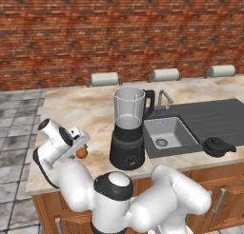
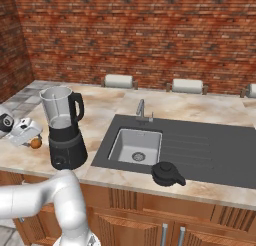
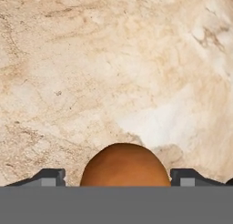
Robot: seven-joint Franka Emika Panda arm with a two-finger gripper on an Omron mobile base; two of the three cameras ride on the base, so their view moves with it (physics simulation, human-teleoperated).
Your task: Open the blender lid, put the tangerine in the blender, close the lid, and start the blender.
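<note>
The blender (image 1: 127, 133) (image 2: 64, 135) stands on the marble counter left of the sink, and its clear jar is uncovered. The blender lid (image 1: 218, 146) (image 2: 167, 173) lies on the dark drainboard near the counter's front edge. The tangerine (image 1: 82, 153) (image 2: 35, 143) (image 3: 125, 166) rests on the counter left of the blender base. My gripper (image 1: 80, 149) (image 2: 31, 139) (image 3: 117, 177) is down over it with a finger on each side. In the hand view the right tip is at the fruit's edge and a gap remains on the left. The gripper is open.
A sink basin (image 1: 183, 133) (image 2: 120, 140) with a faucet (image 1: 163, 99) (image 2: 141, 110) sits right of the blender. Padded stool backs stand behind the counter's back edge by the brick wall. The counter's left end (image 1: 35, 147) is close to the tangerine.
</note>
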